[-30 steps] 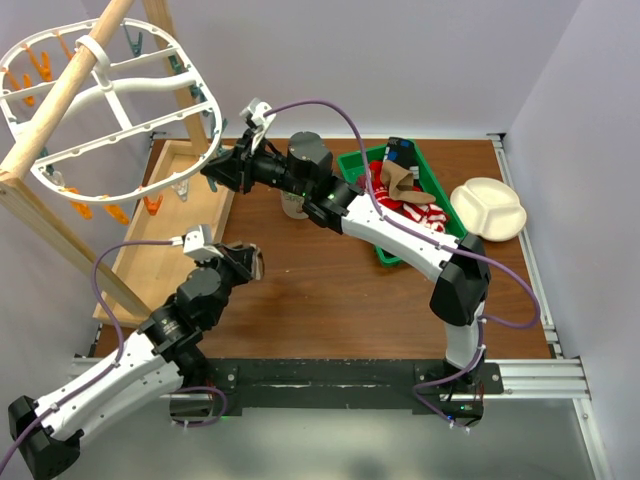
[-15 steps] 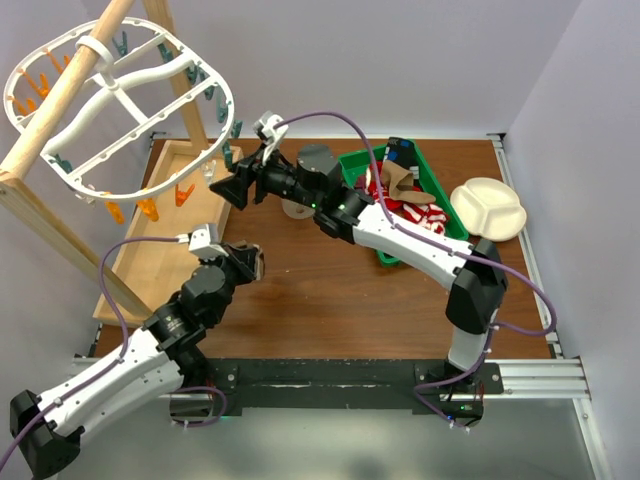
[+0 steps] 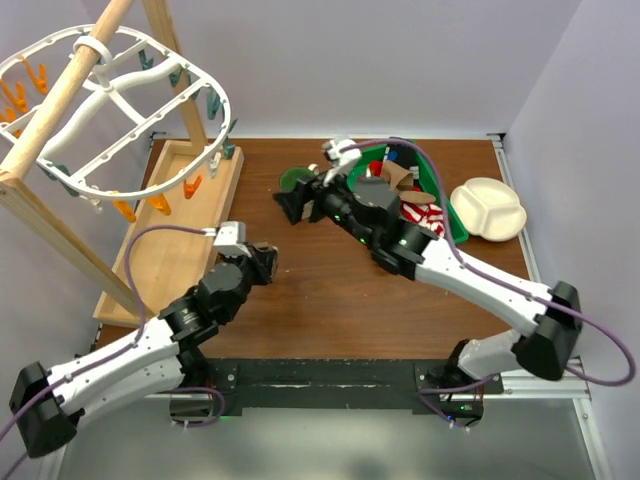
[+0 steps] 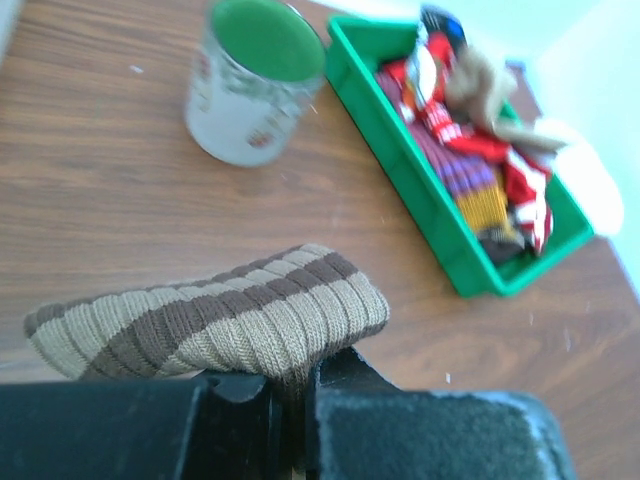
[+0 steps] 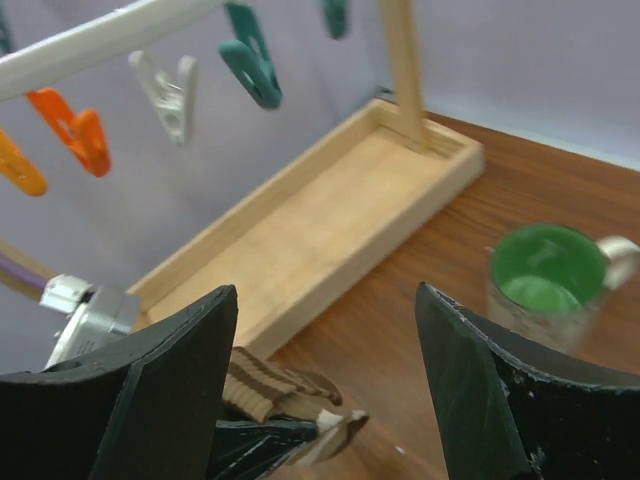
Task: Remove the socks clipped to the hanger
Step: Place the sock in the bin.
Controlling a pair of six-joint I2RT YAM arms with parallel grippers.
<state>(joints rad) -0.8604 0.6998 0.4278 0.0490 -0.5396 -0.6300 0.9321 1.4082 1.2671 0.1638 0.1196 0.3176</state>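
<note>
— Where's the hanger (image 3: 105,85)?
— At ten o'clock, hooked on the wooden pole (image 3: 55,100), with its clips (image 3: 192,187) dangling. The left tool (image 4: 290,385) is pinching a brown-and-tan striped sock (image 4: 220,325) low over the bench (image 3: 330,290).
— And the right tool (image 3: 293,205)?
— Spread wide at twelve o'clock, near the mug (image 5: 545,275). More socks (image 4: 470,170) lie in the green bin (image 4: 400,150) at one o'clock.

Bare table (image 4: 120,200) lies open between mug (image 4: 250,100) and green bin (image 4: 400,170).
</note>
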